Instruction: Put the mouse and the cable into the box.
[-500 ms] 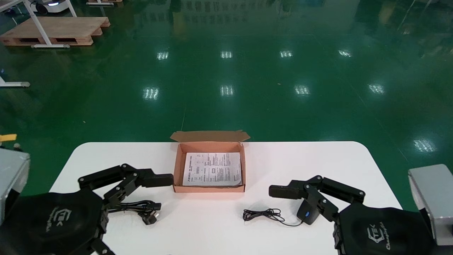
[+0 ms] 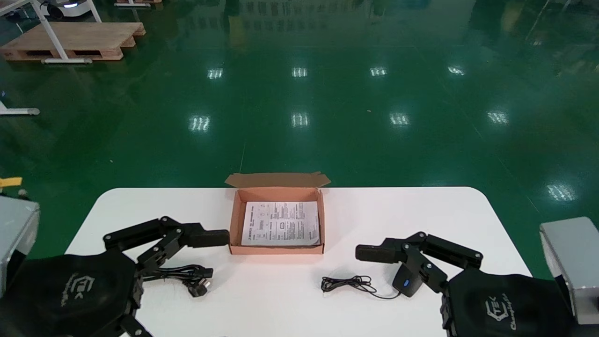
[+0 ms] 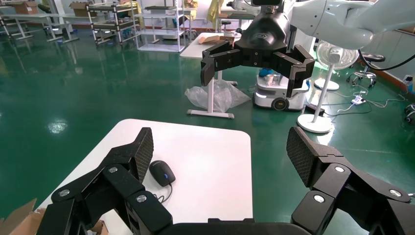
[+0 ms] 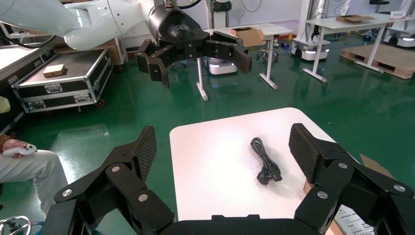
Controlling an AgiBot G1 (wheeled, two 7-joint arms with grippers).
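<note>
nothing is gripped yet, so the step in hand looks like the first reach. the left fingers (image 2: 210, 238) are spread wide over the surface (image 2: 355, 210). the right fingers (image 2: 374, 253) are spread just as wide, and neither pair touches anything.

the mouse (image 2: 406, 281) lies on the surface just below and beside the right fingers, nearer the wrist than the fingertips. its thin cord (image 2: 348, 283) is bunched loosely a little past those fingertips, toward the middle. the cable (image 2: 187, 274), a black folded bundle with a plug, lies just under the left fingers on their near side.

to do it well, the right fingers should probably draw back and come down over the mouse. they should close across its narrow sides, not along its length. the lift should be high enough for the trailing cord to clear the box wall. the left fingers would do best to pinch the cable at the middle of the bundle, where the strands run together, so that no loop falls loose.

the box (image 2: 276, 250) sits between the two pairs of fingers, with its near left corner just beside the left fingertip. it is open, with the lid flap folded back on the far side. a printed sheet (image 2: 281, 223) lies flat on its floor. neither the mouse nor the cable is inside.
</note>
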